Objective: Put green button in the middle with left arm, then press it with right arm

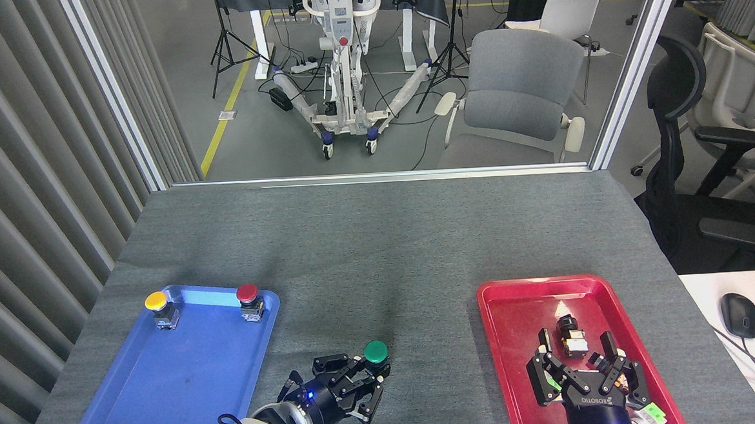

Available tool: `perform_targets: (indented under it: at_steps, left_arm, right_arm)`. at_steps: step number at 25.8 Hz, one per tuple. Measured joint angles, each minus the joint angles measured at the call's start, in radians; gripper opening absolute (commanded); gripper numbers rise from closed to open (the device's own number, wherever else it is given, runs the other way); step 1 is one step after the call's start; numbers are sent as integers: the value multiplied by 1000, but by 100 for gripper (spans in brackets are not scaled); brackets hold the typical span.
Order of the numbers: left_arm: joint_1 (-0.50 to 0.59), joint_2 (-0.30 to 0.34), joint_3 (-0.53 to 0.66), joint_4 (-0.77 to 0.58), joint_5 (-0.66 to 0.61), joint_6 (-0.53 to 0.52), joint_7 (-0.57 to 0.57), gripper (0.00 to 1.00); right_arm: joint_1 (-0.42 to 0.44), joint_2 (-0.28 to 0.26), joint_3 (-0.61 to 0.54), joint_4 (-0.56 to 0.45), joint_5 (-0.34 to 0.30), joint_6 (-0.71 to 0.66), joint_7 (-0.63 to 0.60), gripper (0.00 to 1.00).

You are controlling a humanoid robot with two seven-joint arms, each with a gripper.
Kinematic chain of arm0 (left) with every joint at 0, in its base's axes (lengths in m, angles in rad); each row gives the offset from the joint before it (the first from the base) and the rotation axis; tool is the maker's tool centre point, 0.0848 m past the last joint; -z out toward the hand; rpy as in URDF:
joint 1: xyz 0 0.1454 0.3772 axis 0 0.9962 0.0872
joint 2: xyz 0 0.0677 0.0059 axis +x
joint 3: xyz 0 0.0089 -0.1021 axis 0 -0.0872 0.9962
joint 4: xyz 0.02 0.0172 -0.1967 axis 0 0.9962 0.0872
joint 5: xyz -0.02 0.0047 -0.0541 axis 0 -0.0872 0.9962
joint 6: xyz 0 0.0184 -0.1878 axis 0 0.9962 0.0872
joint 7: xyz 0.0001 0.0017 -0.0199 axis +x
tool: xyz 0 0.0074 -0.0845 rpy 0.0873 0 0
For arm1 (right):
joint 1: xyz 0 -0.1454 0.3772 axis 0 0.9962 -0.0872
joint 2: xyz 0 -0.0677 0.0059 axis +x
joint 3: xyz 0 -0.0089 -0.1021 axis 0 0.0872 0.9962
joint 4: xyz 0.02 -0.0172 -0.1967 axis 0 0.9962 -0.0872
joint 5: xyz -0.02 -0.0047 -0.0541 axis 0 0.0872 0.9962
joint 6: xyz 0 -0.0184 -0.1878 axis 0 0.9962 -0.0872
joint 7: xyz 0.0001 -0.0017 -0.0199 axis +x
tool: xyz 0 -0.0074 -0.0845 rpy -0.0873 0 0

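On the grey felt table [379, 238], left end effector [361, 384] grips the green button [376, 351]; right end effector [583, 369] open.

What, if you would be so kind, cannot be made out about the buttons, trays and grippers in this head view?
- The green button: its base is hidden by the left gripper, so whether it touches the table is unclear.
- The right gripper: its wrist is cut off by the bottom edge.
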Motion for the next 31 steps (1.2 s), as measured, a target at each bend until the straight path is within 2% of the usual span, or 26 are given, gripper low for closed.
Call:
perform_targets:
  at_steps: [1, 2, 3, 9, 12, 15, 19, 22, 26, 31]
  left_arm:
    - [0, 0, 0, 8, 1, 13, 0, 46]
    - [0, -4, 1, 14, 5, 29, 1, 80]
    - [1, -9, 1, 17, 9, 53, 2, 100]
    - [38, -33, -3, -37, 18, 124, 13, 100]
    - [85, -25, 1, -135, 20, 131, 10, 100]
    - [169, 20, 34, -290, 37, 148, 3, 100]
    - [326, 111, 147, -522, 93, 182, 1, 100]
    - [437, 175, 282, -635, 154, 195, 8, 100]
    - [505, 202, 427, -685, 226, 203, 16, 100]
    - [510, 208, 477, -688, 273, 255, 17, 100]
  right_arm:
    - [0, 0, 0, 0, 0, 0, 0, 100]
    - [0, 0, 0, 0, 0, 0, -1, 100]
    - [0, 0, 1, 0, 0, 0, -1, 100]
    - [0, 0, 0, 0, 0, 0, -2, 100]
    - [0, -1, 1, 0, 0, 0, -2, 100]
    - [0, -3, 1, 0, 0, 0, -2, 100]
    - [0, -4, 2, 0, 0, 0, -2, 100]
    - [0, -5, 3, 0, 0, 0, -3, 100]
    - [0, -6, 4, 0, 0, 0, -3, 100]
    - [0, -6, 5, 0, 0, 0, -3, 100]
